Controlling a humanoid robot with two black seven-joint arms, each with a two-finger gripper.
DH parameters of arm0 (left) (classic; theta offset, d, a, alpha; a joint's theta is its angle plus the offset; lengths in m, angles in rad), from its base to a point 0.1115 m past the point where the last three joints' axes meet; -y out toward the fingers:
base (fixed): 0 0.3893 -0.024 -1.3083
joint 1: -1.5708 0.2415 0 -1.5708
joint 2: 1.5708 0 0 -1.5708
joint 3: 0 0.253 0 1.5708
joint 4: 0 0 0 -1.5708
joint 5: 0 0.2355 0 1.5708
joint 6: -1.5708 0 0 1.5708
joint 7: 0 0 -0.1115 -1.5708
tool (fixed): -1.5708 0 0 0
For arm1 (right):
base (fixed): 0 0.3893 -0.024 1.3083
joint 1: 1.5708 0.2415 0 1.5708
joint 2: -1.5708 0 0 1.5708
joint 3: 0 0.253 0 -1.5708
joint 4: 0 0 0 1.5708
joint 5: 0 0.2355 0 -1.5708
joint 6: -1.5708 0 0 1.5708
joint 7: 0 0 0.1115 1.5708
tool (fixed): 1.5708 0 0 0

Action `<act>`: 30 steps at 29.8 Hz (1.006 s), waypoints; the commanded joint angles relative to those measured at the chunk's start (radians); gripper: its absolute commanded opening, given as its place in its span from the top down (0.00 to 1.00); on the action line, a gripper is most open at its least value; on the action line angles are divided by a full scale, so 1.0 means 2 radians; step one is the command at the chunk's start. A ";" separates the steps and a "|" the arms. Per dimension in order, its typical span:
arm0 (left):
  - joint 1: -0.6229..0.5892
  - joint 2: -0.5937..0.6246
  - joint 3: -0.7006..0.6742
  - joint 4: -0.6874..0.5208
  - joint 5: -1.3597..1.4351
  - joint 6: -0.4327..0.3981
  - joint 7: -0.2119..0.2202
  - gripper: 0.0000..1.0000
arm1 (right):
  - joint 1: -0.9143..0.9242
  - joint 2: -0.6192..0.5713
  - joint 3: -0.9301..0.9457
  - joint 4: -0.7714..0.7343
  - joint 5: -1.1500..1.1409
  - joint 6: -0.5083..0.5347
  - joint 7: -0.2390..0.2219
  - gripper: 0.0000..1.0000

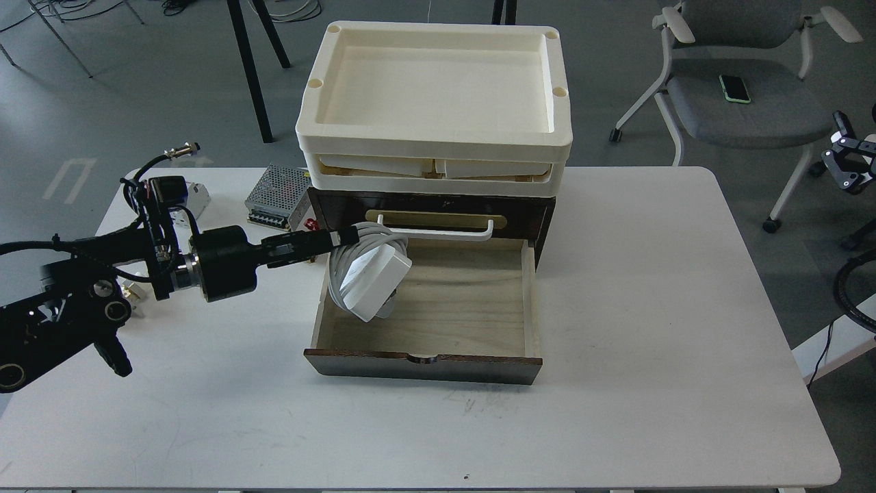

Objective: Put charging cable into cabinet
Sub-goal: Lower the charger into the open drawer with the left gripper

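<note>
The charging cable (370,279), a white power strip with its thick cord looped round it, hangs tilted from my left gripper (344,236), which is shut on its cord. It hangs over the left part of the cabinet's (431,209) open pale wood drawer (445,305), above the drawer floor. The cabinet is dark brown with a white handle (438,228) on a brass plate. My right gripper (847,159) is at the far right edge, off the table, and too small to read.
Cream plastic trays (434,103) are stacked on the cabinet. A silver perforated power supply box (279,195) and a small red-handled brass valve (311,224) lie left of the cabinet. A grey chair (742,96) with a phone stands beyond the table's far right corner.
</note>
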 commanded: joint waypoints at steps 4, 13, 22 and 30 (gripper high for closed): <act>0.017 -0.037 0.000 0.042 0.002 0.009 0.027 1.00 | -0.002 0.000 0.000 0.000 0.000 0.000 0.000 0.00; 0.033 -0.085 -0.002 0.072 -0.008 0.027 0.057 1.00 | -0.007 -0.001 0.000 0.000 0.000 0.000 0.000 0.00; 0.039 -0.098 -0.002 0.071 -0.020 0.026 0.047 0.45 | -0.008 -0.001 0.000 0.000 0.000 0.000 0.000 0.00; 0.037 -0.020 -0.011 0.013 -0.056 0.010 -0.006 0.04 | -0.013 -0.001 0.002 0.001 0.003 0.000 0.000 0.00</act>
